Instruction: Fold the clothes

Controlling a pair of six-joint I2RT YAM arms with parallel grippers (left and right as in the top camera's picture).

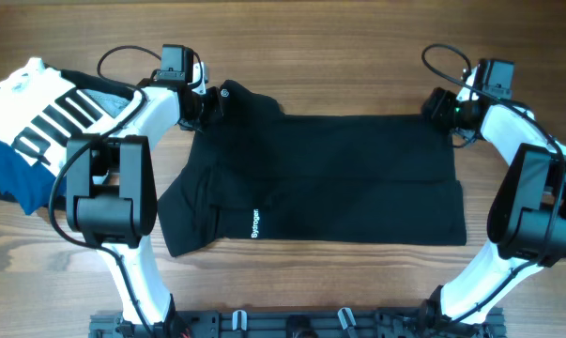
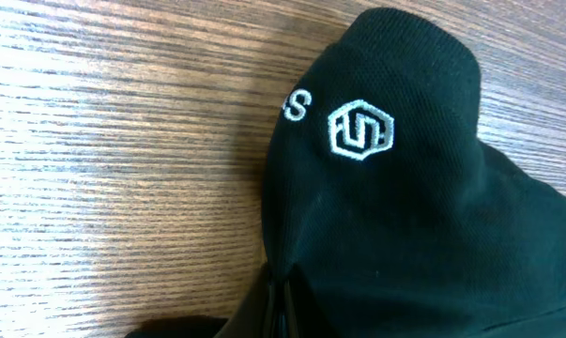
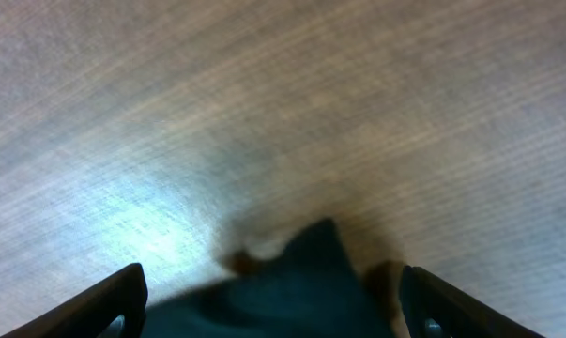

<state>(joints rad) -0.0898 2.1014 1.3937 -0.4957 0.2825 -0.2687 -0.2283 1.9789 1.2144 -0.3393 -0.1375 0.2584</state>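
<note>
Here, a wooden table (image 1: 339, 56) is being taken up across most of its middle by a black short-sleeved T-shirt (image 1: 339, 178). The shirt is being kept spread flat, with its body running toward the right side and one sleeve being let jut out at the near left. Its far-left corner is being bunched into a raised hump.

Two white-and-black arms are being held over the shirt's far edge, one at each far corner. At the table's left edge, apart from the shirt, a white garment with black stripes (image 1: 53, 103) is being partly overlapped by the left arm. A blue garment (image 1: 15, 174) is being left just beside the striped one, on its near side.

The left gripper (image 1: 206, 105) is being kept at the humped corner. In its wrist view the fingertips are being shown at the bottom edge, closed together. The right gripper (image 1: 444, 108) is being held at the far-right corner with its fingers (image 3: 114, 305) spread wide. A point of dark fabric is being straddled between them, with neither finger being pressed against it.

A small white logo (image 2: 361, 130) is being shown on top of the hump. Tiny white lettering (image 1: 255, 223) is being shown near the shirt's near edge.
</note>
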